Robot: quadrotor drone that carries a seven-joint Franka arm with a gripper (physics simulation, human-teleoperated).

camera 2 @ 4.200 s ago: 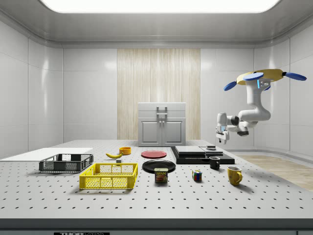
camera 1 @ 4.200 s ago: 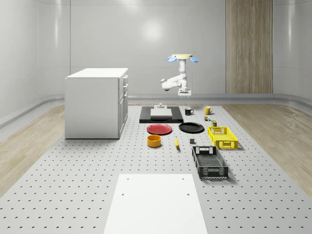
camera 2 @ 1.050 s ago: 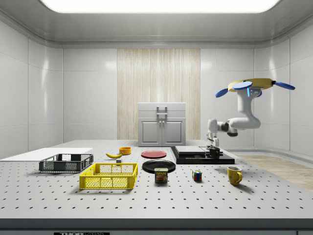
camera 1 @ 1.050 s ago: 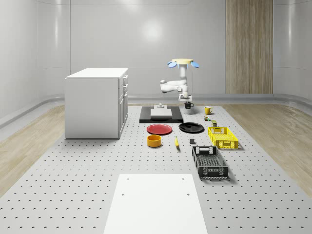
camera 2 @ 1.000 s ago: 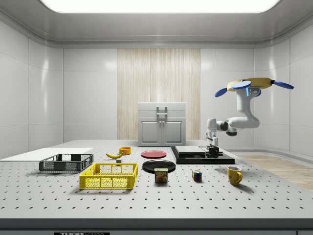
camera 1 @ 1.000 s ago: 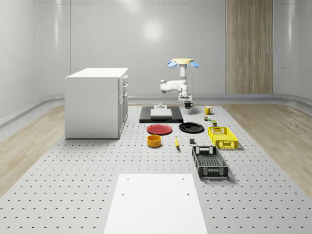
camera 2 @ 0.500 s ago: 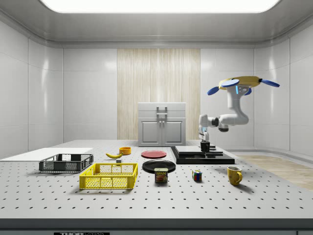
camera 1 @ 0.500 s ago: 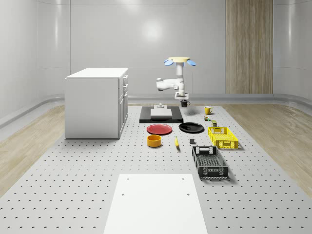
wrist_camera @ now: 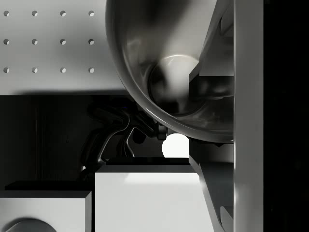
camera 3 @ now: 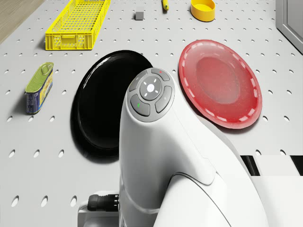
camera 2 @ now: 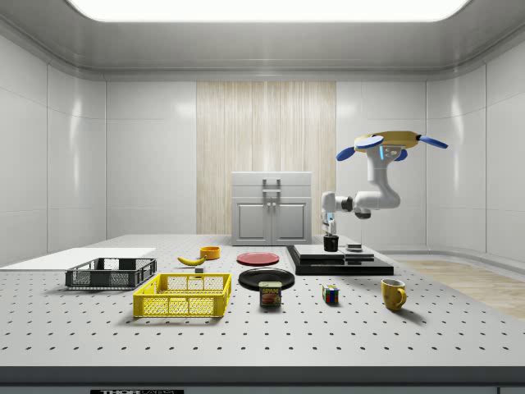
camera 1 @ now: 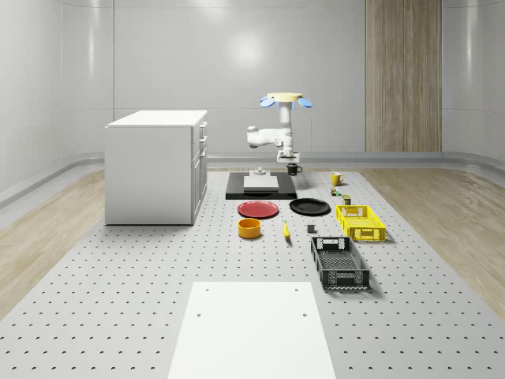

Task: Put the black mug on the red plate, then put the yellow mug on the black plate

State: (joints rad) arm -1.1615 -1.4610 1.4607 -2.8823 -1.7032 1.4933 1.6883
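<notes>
Pincer [camera 2: 330, 234] grips glossy black mug [camera 2: 330, 243] w/ drone [camera 2: 385, 141] hovering.

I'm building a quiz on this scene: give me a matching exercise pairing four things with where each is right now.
Things:
1. black mug
2. yellow mug
3. red plate
4. banana

Places:
A. on the table, bare, between black plate and cabinet
B. held in the gripper above the black platform
C. on the table beside the orange bowl
D. on the table, at the side view's right

Pairs: 1-B, 2-D, 3-A, 4-C
</notes>
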